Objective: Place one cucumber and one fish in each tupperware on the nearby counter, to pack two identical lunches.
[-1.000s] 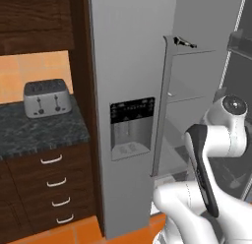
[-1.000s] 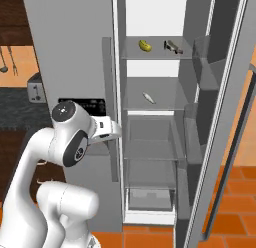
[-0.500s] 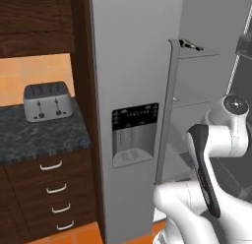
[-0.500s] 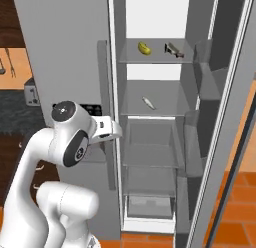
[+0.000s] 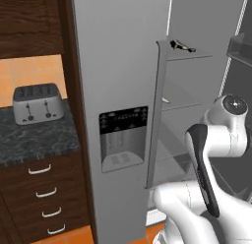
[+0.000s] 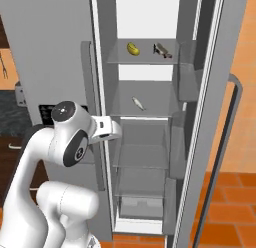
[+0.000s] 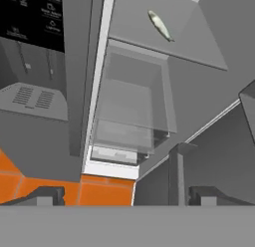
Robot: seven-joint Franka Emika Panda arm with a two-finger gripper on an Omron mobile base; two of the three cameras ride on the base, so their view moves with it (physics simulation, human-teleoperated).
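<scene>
In front of me stands the tall grey fridge (image 6: 50,52), its right door swung open so I look straight into the shelved interior, with the water dispenser panel (image 5: 123,138) set in the closed left door. To my left, the dark speckled counter (image 5: 34,139) runs over brown wooden drawers (image 5: 42,198) with curved silver handles, and a silver four-slot toaster (image 5: 37,103) sits on it against the wall. My white arm (image 6: 70,142) reaches forward at mid-shelf height beside the door edge. On the top shelf lie a yellow-green cucumber (image 6: 132,48) and, well apart to its right, a dark-backed fish (image 6: 163,50). One shelf lower, a second slim silvery fish (image 6: 138,103) rests alone near the middle. My end effector (image 7: 124,195) points into the lower part of the fridge, its two dark fingertips (image 7: 42,195) spread wide with nothing between them, over the orange floor tiles (image 7: 55,188).
</scene>
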